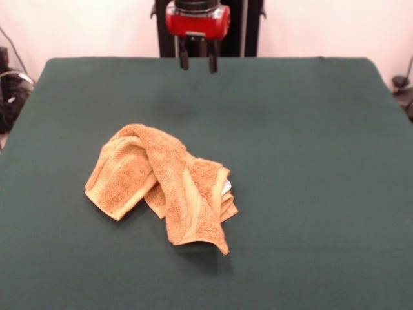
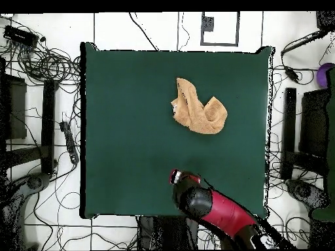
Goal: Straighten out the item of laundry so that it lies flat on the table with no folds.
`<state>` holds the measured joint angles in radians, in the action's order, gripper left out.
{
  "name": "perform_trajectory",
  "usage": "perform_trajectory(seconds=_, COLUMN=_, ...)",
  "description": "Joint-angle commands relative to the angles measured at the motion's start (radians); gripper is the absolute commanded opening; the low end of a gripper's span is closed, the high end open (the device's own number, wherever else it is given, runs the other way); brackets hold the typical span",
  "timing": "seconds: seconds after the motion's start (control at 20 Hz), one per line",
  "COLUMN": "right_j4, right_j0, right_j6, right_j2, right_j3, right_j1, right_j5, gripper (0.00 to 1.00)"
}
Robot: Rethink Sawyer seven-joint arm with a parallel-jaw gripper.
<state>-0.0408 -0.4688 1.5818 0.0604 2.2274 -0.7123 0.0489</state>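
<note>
The item of laundry (image 1: 164, 184) is an orange-tan terry towel lying crumpled and folded over itself on the dark green table (image 1: 310, 161), a little left of the middle in the front view. A small white tag peeks out at its right edge. From overhead the item of laundry (image 2: 198, 108) lies bunched in the upper middle of the table (image 2: 124, 131). My gripper (image 1: 198, 62) hangs high above the far edge of the table, well away from the towel, open with nothing between its two dark fingers. In the overhead view the gripper (image 2: 176, 176) shows below the towel.
The red and black arm (image 2: 219, 212) reaches in from the bottom of the overhead view. Cables and dark equipment (image 2: 39, 65) crowd the floor around the table's sides.
</note>
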Motion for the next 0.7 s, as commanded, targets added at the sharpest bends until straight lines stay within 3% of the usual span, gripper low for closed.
perform_trajectory(seconds=0.05, right_j4=0.122, right_j0=-0.078, right_j6=0.292, right_j2=0.056, right_j3=0.291, right_j1=0.095, right_j5=-0.269, gripper=1.0)
perform_trajectory(seconds=0.25, right_j4=0.22, right_j0=-0.147, right_j6=0.287, right_j2=0.017, right_j3=0.329, right_j1=0.186, right_j5=-0.382, gripper=1.0)
perform_trajectory(seconds=0.5, right_j4=0.32, right_j0=-0.165, right_j6=0.279, right_j2=-0.156, right_j3=0.373, right_j1=0.214, right_j5=-0.514, gripper=1.0)
perform_trajectory(seconds=0.7, right_j4=0.377, right_j0=-0.134, right_j6=0.303, right_j2=-0.241, right_j3=0.329, right_j1=0.383, right_j5=-0.658, gripper=1.0)
